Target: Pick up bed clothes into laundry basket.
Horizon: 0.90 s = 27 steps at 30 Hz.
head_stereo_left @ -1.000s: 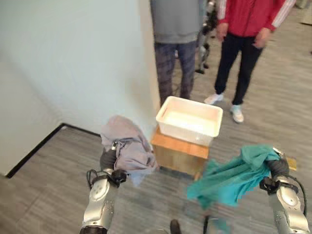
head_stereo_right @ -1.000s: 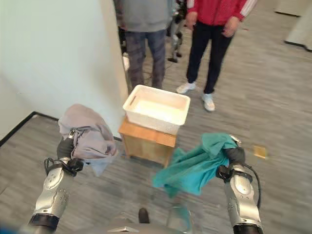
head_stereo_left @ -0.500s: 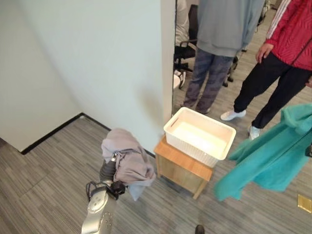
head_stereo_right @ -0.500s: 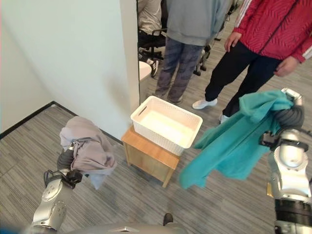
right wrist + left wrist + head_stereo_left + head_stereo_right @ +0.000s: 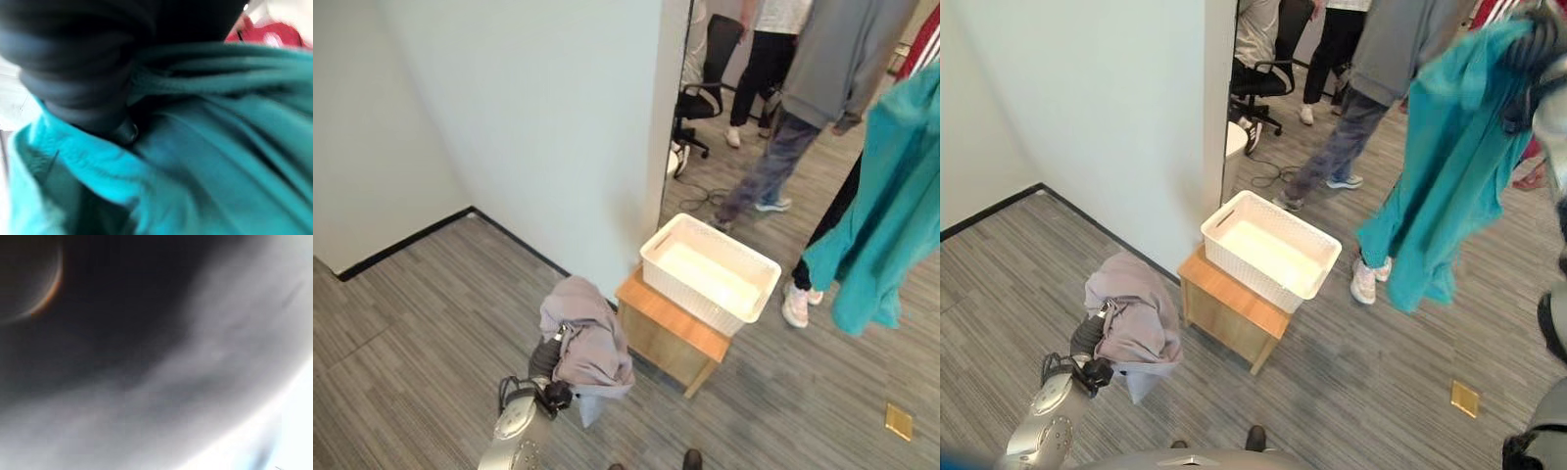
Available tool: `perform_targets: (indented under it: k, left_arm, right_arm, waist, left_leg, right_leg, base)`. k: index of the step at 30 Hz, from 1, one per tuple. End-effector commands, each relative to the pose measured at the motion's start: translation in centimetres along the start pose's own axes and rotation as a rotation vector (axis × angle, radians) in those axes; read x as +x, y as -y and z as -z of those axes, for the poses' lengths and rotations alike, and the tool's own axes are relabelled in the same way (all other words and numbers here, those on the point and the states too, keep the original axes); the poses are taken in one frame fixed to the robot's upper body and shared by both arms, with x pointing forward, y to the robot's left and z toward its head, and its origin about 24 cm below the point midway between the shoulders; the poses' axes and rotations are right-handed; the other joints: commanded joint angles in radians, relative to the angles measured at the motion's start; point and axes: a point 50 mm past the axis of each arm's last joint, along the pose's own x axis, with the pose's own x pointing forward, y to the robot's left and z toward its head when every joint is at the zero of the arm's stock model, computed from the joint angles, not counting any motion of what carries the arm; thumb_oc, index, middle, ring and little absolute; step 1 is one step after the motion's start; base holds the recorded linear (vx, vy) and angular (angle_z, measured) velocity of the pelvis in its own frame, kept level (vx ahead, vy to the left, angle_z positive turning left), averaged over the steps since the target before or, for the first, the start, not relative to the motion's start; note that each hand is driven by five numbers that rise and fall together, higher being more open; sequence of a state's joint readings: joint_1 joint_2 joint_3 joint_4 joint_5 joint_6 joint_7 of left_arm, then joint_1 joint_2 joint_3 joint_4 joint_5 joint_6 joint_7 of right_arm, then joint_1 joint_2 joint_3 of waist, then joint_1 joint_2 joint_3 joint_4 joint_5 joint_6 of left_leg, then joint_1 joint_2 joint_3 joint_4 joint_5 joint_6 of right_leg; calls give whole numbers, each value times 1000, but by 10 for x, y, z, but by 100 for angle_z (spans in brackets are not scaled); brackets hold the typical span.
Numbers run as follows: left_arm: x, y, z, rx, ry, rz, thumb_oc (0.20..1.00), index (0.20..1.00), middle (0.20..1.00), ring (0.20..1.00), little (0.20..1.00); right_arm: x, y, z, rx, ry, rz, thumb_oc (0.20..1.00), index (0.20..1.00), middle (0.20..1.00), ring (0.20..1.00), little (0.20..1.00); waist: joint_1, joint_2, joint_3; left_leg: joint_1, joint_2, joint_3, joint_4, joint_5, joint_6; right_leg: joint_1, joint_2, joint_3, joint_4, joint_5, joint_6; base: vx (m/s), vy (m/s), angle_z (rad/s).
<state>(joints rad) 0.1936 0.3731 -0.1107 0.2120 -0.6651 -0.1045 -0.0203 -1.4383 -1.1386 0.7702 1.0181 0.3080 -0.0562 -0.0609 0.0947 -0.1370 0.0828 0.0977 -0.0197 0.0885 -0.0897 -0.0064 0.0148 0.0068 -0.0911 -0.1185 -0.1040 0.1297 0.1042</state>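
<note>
Carrying two garments toward the basket (image 5: 1271, 251) — that's the step in hand, by my read. The right hand (image 5: 1534, 39) is up high at the right, a teal cloth (image 5: 1449, 176) hanging long from it; in its wrist view the cloth bunches right against the dark cover, so it looks gripped, though the fingers themselves are buried in fabric and I cannot tell how they sit. Down low, the left hand (image 5: 1087, 338) has a grey cloth (image 5: 1139, 318) heaped over it (same story: fingers hidden under the pile, state unreadable).

The basket is white, empty as far as I can see, and sits on a small wooden stand (image 5: 1229, 308) beside the wall corner. The grey cloth is near it on the left, lower than its rim; the teal hangs to its right, well above it.

Next move, I'd judge: swing the teal over the rim and let it drop in, then lift the grey up and over.

The count: two cloths, one basket, one stand. At least two people (image 5: 813, 88) stand behind (legs and torsos mostly), plus an office chair (image 5: 1268, 73) beyond the wall.
</note>
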Motion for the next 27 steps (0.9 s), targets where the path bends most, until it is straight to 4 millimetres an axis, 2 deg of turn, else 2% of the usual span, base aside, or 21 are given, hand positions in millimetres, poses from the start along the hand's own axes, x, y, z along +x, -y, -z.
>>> perform_targets:
  k: [1, 2, 6, 12, 23, 25, 27]
  left_arm:
    - [4, 8, -30, 16, 108, 104, 200, 200, 200, 200, 200]
    - [4, 6, -30, 29, 106, 101, 200, 200, 200, 200, 200]
    - [2, 3, -30, 31, 101, 91, 200, 200, 200, 200, 200]
    - [2, 0, -29, 41, 91, 81, 200, 200, 200, 200, 200]
    - [6, -2, -39, 54, 129, 65, 200, 200, 200, 200, 200]
    - [8, 0, -42, 48, 146, 65, 200, 200, 200, 200, 200]
    - [11, 3, -42, 37, 156, 57, 200, 200, 200, 200, 200]
  right_arm:
    - [8, 60, -43, -62, 64, 234, 200, 200, 200, 200, 200]
    - [10, 66, -53, -69, 70, 257, 200, 200, 200, 200, 200]
    - [13, 74, -72, -89, 83, 295, 200, 200, 200, 200, 200]
    - [17, 66, -95, -146, 113, 275, 200, 200, 200, 200, 200]
    - [20, 50, -113, -148, 149, 259, 200, 200, 200, 200, 200]
    - [21, 43, -110, -141, 148, 244, 200, 200, 200, 200, 200]
    - [22, 28, -106, -138, 146, 203, 200, 200, 200, 200, 200]
  waist:
    - [33, -3, -4]
    - [37, -2, -2]
    - [51, -4, -2]
    - [76, -9, 11]
    - [122, 0, 76]
    - [130, -1, 96]
    - [134, 2, 116]
  left_leg:
    - [-72, 66, 5, 2, 54, -73]
    - [-81, 65, 2, 2, 56, -74]
    - [-106, 62, -13, 2, 61, -76]
    - [-138, 55, -41, 2, 67, -76]
    - [-254, 46, -74, 2, 98, -78]
    - [-282, 43, -79, 2, 106, -78]
    - [-299, 44, -80, 2, 111, -78]
  right_leg:
    - [53, -12, -40, 18, -42, 56]
    - [46, -12, -43, 17, -42, 56]
    - [34, -13, -58, 17, -43, 57]
    - [22, -13, -82, 17, -48, 56]
    - [-67, -14, -108, 17, -42, 52]
    - [-93, -12, -107, 17, -37, 49]
    - [-111, -12, -108, 17, -34, 47]
  base:
    - [36, 22, 13]
    - [37, 24, 12]
    - [30, 5, 8]
    - [21, -8, 12]
    - [-54, -3, 9]
    - [-86, -17, 7]
    - [-51, -2, 10]
